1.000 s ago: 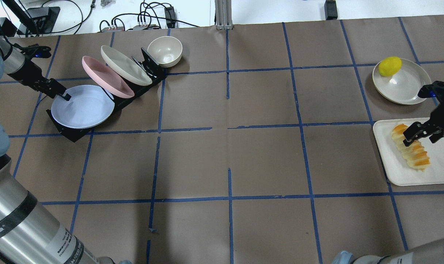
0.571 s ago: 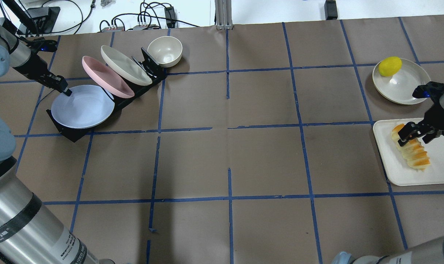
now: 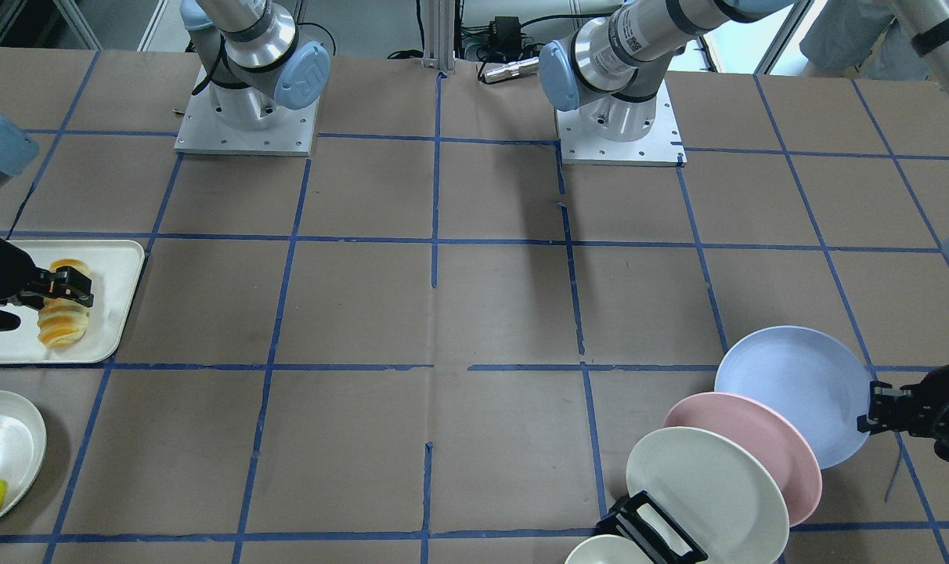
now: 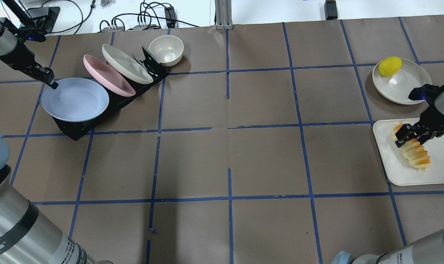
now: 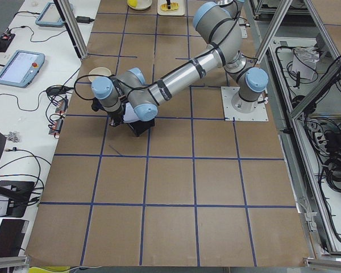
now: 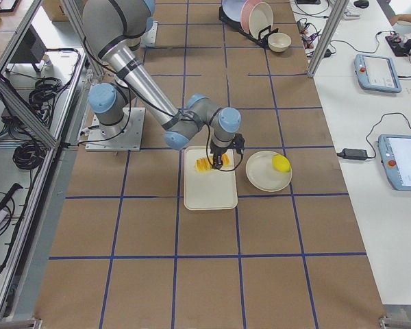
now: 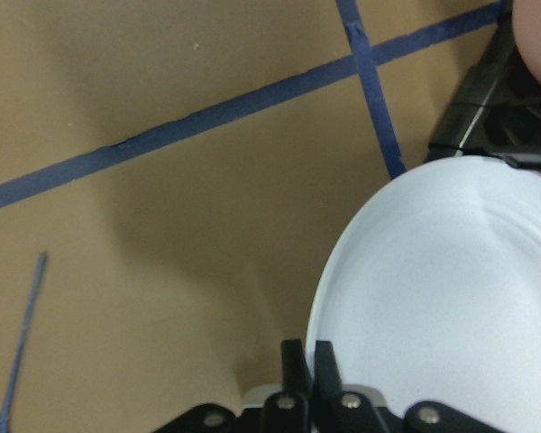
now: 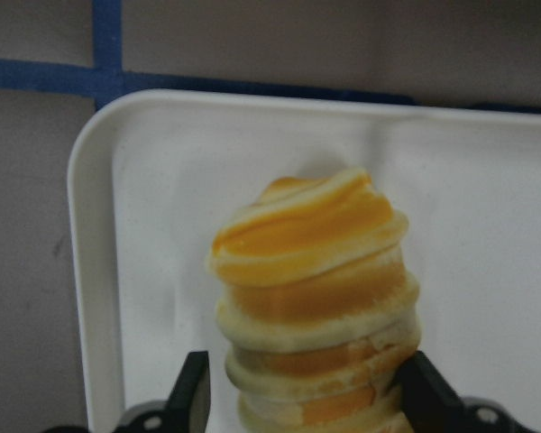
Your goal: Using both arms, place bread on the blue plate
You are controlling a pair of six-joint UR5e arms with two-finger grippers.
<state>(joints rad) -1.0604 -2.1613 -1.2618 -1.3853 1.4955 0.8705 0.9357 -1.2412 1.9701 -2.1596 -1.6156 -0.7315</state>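
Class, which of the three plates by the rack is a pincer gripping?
The blue plate: the left pincer pinches its rim; pink plate and cream plate stand untouched.

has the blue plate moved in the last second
Yes. In the overhead view the blue plate, held by the left gripper, has shifted left, away from the pink plate, onto the vertical tape line.

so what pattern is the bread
The bread has orange and cream stripes, clearest in the right wrist view.
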